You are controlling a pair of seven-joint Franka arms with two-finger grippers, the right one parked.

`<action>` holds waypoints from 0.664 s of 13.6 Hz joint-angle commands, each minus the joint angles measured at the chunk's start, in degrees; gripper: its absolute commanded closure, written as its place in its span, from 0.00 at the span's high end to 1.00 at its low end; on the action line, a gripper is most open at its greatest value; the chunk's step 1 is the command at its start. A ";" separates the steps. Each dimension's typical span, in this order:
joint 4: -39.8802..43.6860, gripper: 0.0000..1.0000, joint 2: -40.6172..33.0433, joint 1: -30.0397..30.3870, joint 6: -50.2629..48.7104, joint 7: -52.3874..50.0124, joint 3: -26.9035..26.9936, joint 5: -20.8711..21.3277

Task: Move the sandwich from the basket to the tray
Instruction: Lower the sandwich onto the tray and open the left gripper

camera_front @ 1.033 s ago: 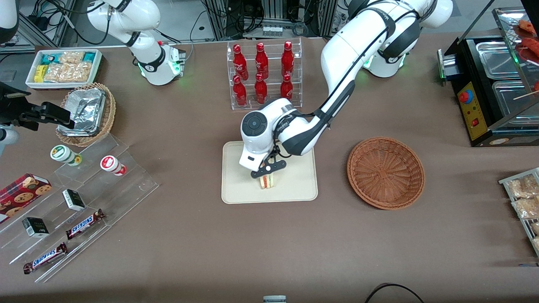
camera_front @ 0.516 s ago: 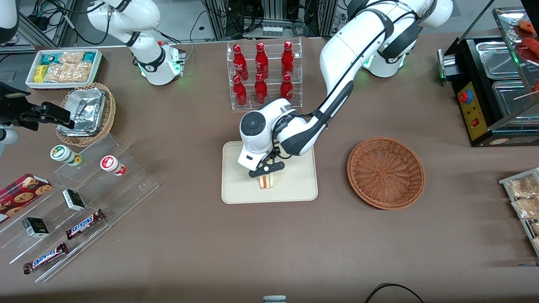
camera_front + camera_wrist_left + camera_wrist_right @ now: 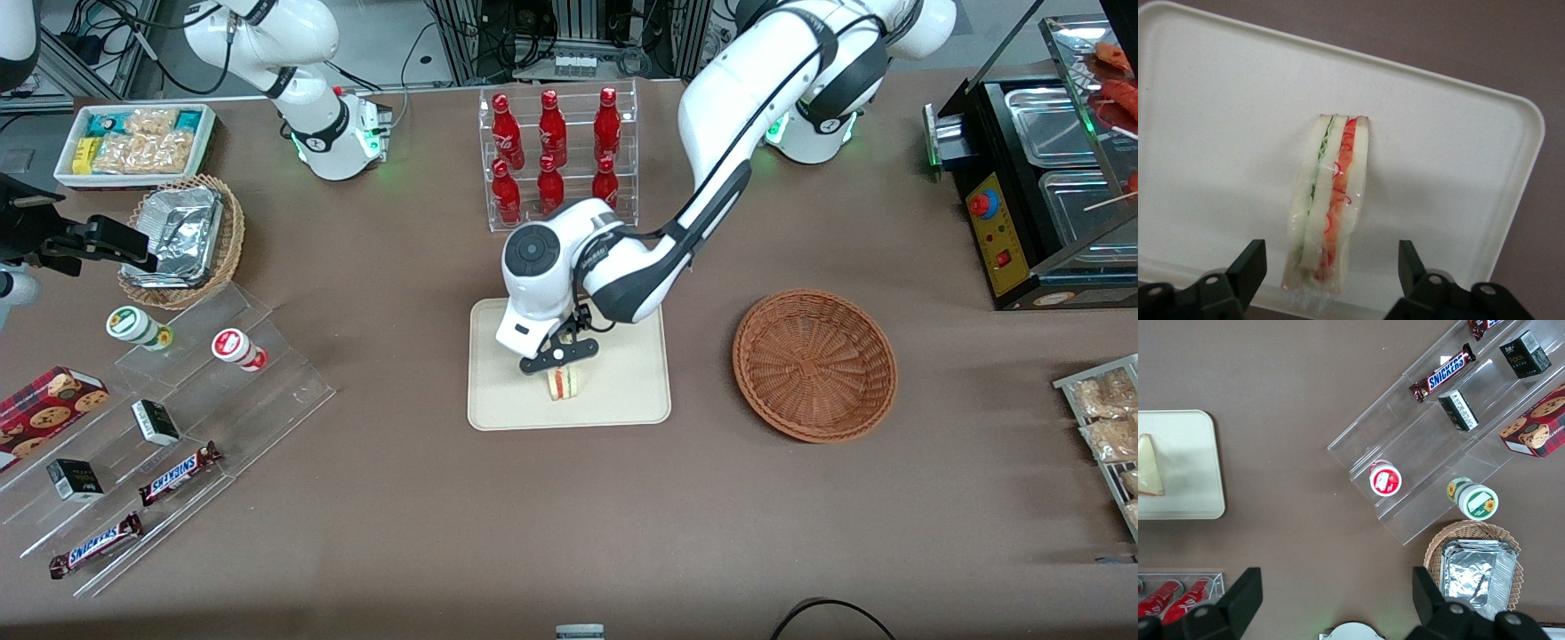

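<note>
1. Now the tool (image 3: 558,354) is hanging just above the sandwich (image 3: 563,383), its two fingers (image 3: 1248,267) spread wide and gripping nothing, as the wrist view is showing clear gaps on both sides of the bread.
2. The sandwich is standing on its edge on the tray (image 3: 622,391), around the tray's middle, and the basket (image 3: 814,364) is sitting bare toward the working arm's end of the desk.
3. Standing thin and upright like this, the sandwich is risking a topple; I judge any sideways drift of the fingers during the lift would be clipping it and knocking it flat.
4. Its clear wrapper (image 3: 1308,297) is looking loose near the base, so a finger could be snagging it and dragging the sandwich toward the rim.
5. A tumble outward could be carrying it over the low rim onto the desk (image 3: 569,516).
</note>
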 commanded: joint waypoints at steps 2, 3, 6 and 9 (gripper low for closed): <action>-1.15 1.00 -6.94 1.37 -4.42 0.00 0.22 -0.70; -1.15 1.00 -8.43 1.38 -6.01 0.96 0.31 -0.79; -1.50 1.00 -12.81 5.66 -12.76 2.99 0.40 -6.19; -6.49 1.00 -17.83 10.25 -16.66 6.66 0.66 -9.32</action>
